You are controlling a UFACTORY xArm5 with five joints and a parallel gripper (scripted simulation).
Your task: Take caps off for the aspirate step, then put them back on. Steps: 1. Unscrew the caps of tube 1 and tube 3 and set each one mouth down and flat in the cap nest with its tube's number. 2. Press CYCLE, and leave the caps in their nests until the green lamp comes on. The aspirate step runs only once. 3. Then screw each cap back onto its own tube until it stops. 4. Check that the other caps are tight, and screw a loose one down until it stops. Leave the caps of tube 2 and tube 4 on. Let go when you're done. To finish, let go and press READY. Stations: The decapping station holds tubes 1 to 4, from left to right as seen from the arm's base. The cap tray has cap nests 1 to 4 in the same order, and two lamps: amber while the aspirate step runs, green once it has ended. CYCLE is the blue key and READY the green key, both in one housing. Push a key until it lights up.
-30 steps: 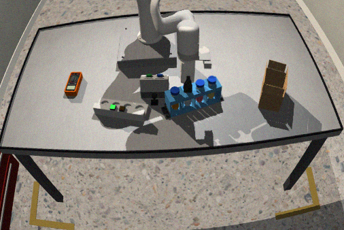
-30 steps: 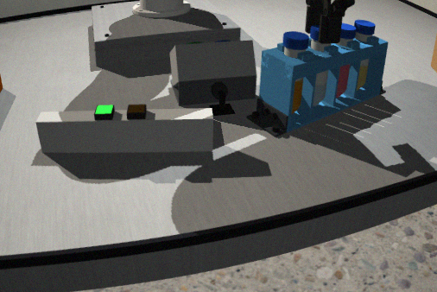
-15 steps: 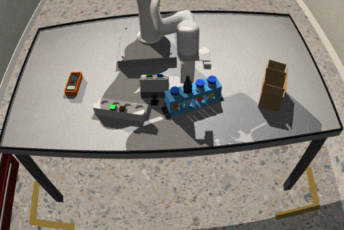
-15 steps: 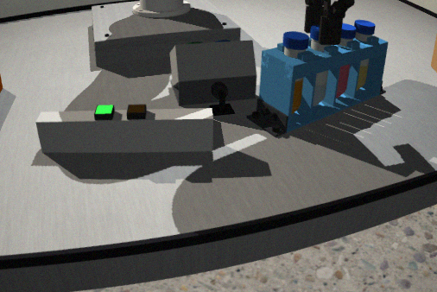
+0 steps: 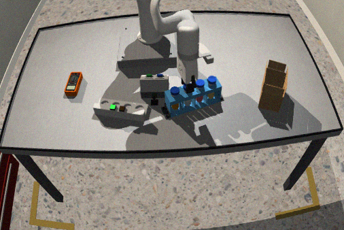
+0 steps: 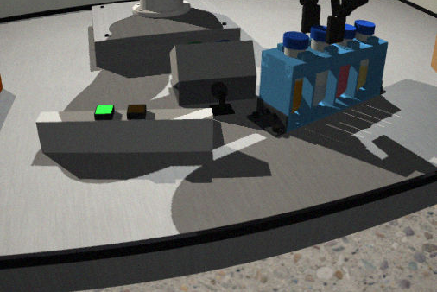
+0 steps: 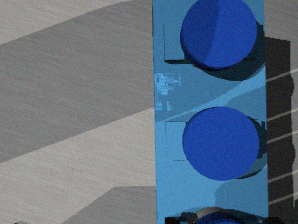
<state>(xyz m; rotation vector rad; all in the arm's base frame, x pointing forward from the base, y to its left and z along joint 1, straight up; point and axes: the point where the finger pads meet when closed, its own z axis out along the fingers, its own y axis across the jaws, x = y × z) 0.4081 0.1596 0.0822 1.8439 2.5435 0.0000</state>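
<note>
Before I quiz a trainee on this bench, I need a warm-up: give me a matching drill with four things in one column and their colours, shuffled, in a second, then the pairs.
Things:
1. tube rack
2. multimeter
3. lit lamp on the cap tray
4. carton

Colours:
A. orange
B. green
C. brown
D. blue

Pairs: 1-D, 2-A, 3-B, 4-C
</note>
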